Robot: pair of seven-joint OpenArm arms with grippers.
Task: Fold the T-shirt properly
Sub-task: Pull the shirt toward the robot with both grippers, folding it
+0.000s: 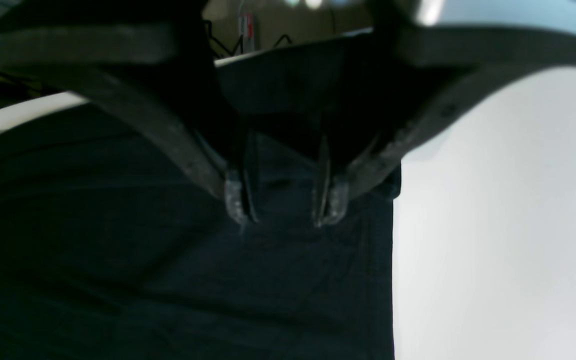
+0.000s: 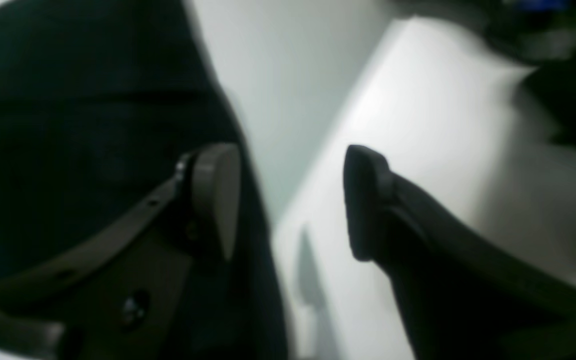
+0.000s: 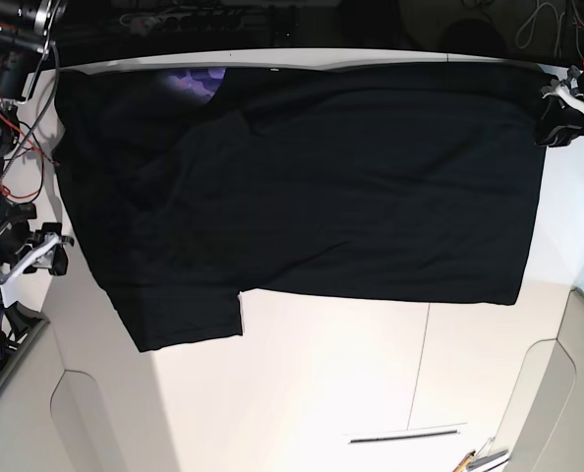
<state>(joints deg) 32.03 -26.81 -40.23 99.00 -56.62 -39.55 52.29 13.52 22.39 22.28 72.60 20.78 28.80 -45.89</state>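
T-shirt (image 3: pixel 351 187) spread flat across white table (image 3: pixel 321 383).

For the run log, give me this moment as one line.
T-shirt: spread on white table, purple print peeking at far edge | left gripper: open over cloth | right gripper: open, empty, beside shirt edge

**Counter and Load**

The white counter (image 3: pixel 321 374) carries one item: the black T-shirt (image 3: pixel 371 187), spread flat across its far half. A purple print patch (image 3: pixel 196 84) shows at the far edge. One sleeve (image 3: pixel 189 320) extends toward the near side.
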